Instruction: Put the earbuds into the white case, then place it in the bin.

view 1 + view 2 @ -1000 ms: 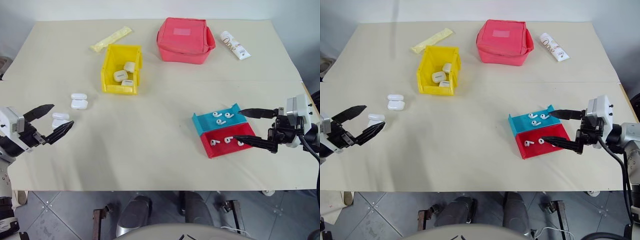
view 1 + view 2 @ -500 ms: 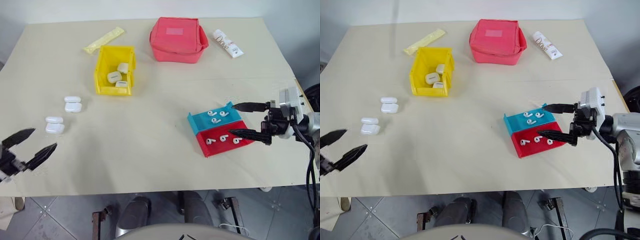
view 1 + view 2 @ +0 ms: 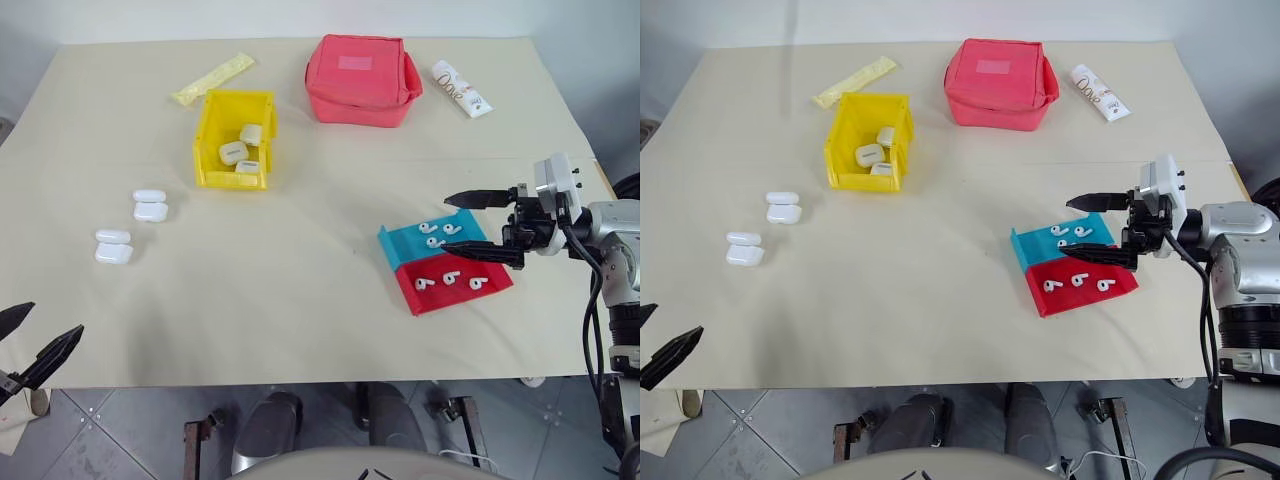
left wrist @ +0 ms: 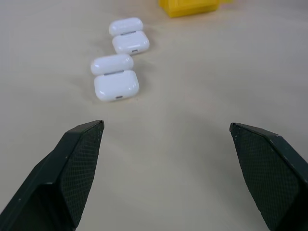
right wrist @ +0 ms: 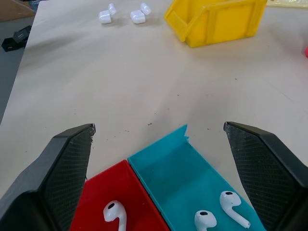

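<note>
On the beige table (image 3: 320,290), the right claw (image 3: 470,224) hangs wide and empty over the teal tray (image 3: 425,238) and red tray (image 3: 455,285) holding the earbuds (image 3: 452,278); the left claw (image 3: 35,345) gapes wide off the near-left edge. Two open white cases (image 3: 113,246) lie left, near the yellow bin (image 3: 212,140) holding more. A red pouch (image 3: 360,80), a white tube (image 3: 461,89) and a yellow packet (image 3: 212,79) line the far side, the middle open.

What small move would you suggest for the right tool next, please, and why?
Probably lower the right tool onto one earbud in the teal tray. Its jaws stand open above that tray, nothing is held, and the two open white cases on the table hold no earbuds yet.
</note>
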You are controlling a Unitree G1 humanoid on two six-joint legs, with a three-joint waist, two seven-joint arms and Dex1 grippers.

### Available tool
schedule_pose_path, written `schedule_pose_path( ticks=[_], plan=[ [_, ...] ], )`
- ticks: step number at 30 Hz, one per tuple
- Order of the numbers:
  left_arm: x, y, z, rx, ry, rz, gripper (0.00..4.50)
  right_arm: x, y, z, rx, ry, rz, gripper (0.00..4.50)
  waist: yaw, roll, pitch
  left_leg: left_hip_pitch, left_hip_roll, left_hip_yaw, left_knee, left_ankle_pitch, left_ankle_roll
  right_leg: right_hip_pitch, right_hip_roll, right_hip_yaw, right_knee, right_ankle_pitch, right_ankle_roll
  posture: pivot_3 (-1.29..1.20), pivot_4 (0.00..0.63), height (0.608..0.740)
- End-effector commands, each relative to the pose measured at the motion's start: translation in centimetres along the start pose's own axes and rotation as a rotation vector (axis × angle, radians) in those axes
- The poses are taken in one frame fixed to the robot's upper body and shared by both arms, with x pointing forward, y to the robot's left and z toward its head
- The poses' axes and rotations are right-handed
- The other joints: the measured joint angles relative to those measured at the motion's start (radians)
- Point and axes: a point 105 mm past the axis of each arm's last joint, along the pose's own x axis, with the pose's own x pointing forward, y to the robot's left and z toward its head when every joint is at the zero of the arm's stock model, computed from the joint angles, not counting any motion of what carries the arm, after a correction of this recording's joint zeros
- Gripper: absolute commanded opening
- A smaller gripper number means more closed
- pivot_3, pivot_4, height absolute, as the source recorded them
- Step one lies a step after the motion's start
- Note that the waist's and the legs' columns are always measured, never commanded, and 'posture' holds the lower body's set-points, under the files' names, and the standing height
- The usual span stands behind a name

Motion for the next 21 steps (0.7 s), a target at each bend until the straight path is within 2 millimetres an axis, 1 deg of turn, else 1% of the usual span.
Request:
schedule_pose_path(
  ticks=[1, 2, 3, 5, 9, 11, 15, 16, 18, 21],
  plan=[
    [1.5, 0.2, 1.9, 0.074, -0.029, 0.01, 4.46, 0.4, 0.2, 0.9, -0.051, -0.018, 0.038, 4.5, 0.0, 0.0, 0.0, 0.0, 0.0, 0.0, 0.0, 0.0, 0.0, 0.0, 0.0, 0.0, 0.0, 0.0, 0.001, 0.0, 0.15, 0.74],
    [2.7, 0.3, 2.6, 0.064, -0.036, 0.006, 4.46, 0.7, 0.3, 1.2, -0.061, -0.027, 0.054, 4.5, 0.001, 0.0, 0.0, 0.0, 0.0, 0.0, 0.0, 0.0, 0.0, 0.0, 0.001, 0.0, 0.0, 0.001, 0.001, 0.0, 0.15, 0.74],
    [3.6, 0.3, 3.0, 0.057, -0.038, 0.004, 4.46, 1.0, 0.5, 1.3, -0.068, -0.033, 0.066, 4.5, 0.003, 0.0, 0.0, 0.0, 0.0, 0.0, 0.0, 0.0, 0.0, 0.0, 0.001, 0.0, 0.001, 0.001, 0.001, 0.0, 0.15, 0.74],
    [5.4, 0.5, 3.4, 0.041, 0.016, 0.029, 4.46, 1.6, 0.8, 1.6, -0.084, -0.043, 0.092, 4.5, 0.003, 0.0, 0.0, 0.0, 0.0, -0.001, 0.0, 0.001, -0.002, 0.0, 0.002, 0.0, 0.002, 0.001, 0.001, 0.0, 0.15, 0.74],
    [7.7, 1.2, 3.4, -0.034, 0.156, 0.099, 4.46, 2.3, 1.4, 2.1, -0.11, -0.058, 0.122, 4.5, -0.002, 0.001, 0.0, 0.001, 0.001, -0.001, -0.001, 0.001, -0.001, -0.001, 0.005, 0.004, 0.005, 0.002, 0.001, 0.0, 0.15, 0.74],
    [8.8, 1.3, 4.0, -0.043, 0.23, 0.1, 4.46, 2.5, 1.7, 2.4, -0.126, -0.063, 0.141, 4.5, -0.004, 0.0, 0.0, 0.0, 0.002, 0.0, -0.002, 0.001, -0.001, -0.002, 0.007, 0.006, 0.005, 0.002, 0.001, 0.0, 0.15, 0.74],
    [10.3, 2.2, 4.8, -0.062, 0.371, 0.133, 4.46, 2.5, 1.8, 2.9, -0.148, -0.066, 0.147, 4.5, -0.005, 0.0, 0.0, -0.001, 0.003, 0.001, -0.002, 0.001, -0.003, -0.005, 0.009, 0.006, 0.006, 0.002, 0.0, 0.0, 0.15, 0.74],
    [10.6, 2.4, 4.7, -0.073, 0.442, 0.135, 4.46, 2.5, 1.7, 2.9, -0.153, -0.062, 0.148, 4.5, -0.005, 0.0, 0.0, -0.001, 0.003, 0.001, -0.002, 0.001, -0.003, -0.005, 0.009, 0.006, 0.007, 0.002, 0.0, 0.0, 0.15, 0.74],
    [10.8, 2.5, 4.5, -0.089, 0.536, 0.141, 4.46, 2.4, 1.7, 2.9, -0.159, -0.054, 0.151, 4.5, -0.005, 0.0, 0.0, -0.001, 0.003, 0.002, -0.002, 0.001, -0.004, -0.007, 0.008, 0.007, 0.01, 0.001, -0.002, 0.0, 0.15, 0.74],
    [11.0, 2.7, 4.4, -0.097, 0.617, 0.148, 4.46, 2.2, 1.8, 2.9, -0.166, -0.047, 0.159, 4.5, -0.008, 0.0, 0.0, -0.001, 0.002, 0.004, -0.003, 0.002, -0.004, -0.009, 0.008, 0.008, 0.012, 0.001, -0.002, 0.0, 0.15, 0.74]
  ],
)
